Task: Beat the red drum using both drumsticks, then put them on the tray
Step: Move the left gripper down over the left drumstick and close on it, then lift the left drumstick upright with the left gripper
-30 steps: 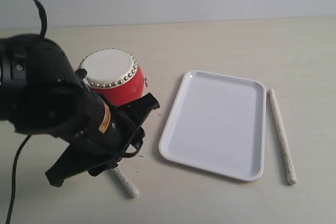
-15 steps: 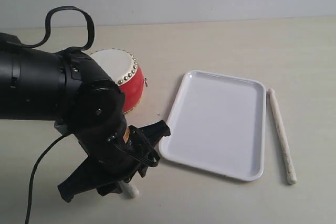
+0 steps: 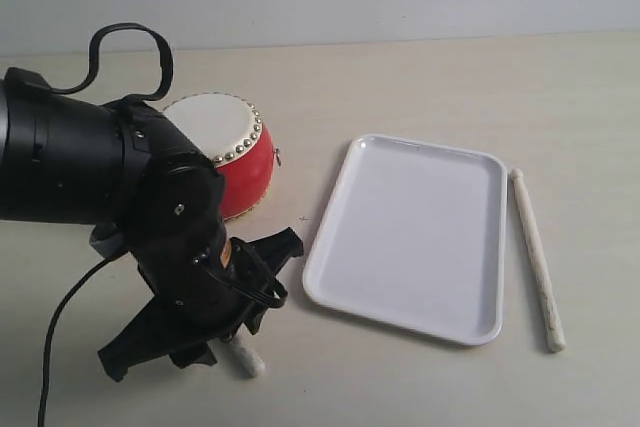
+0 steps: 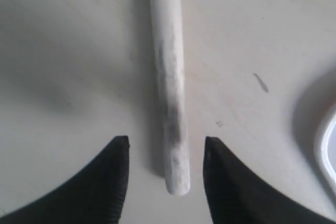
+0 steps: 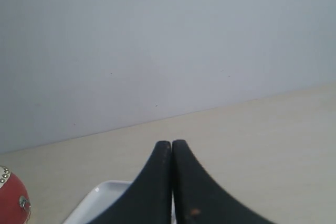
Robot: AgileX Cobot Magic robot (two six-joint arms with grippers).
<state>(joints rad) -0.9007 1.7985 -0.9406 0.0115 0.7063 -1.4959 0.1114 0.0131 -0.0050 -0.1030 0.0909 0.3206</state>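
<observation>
Left gripper [image 4: 165, 142]: jaws wide, empty, straddling the end of a slim pale cream wooden drumstick [image 4: 169, 77] on the table [image 3: 420, 87].
Right gripper [image 5: 171, 145]: jaws pressed together, holding nothing.
Second drumstick [image 3: 535, 257]: just outside the flat white rectangular tray [image 3: 410, 237].
Small red barrel drum [image 3: 245, 175]: beside the left arm [image 3: 80, 167].
Risk: an end grip may let the stick pivot or slip.
Writing: none legible.

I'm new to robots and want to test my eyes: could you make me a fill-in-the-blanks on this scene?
The left pincer, straddling one drumstick, is ____. The right pincer is ____. The other drumstick lies beside the ____ tray. The drum has a ____ side.
Missing words: open, shut, white, red.
</observation>
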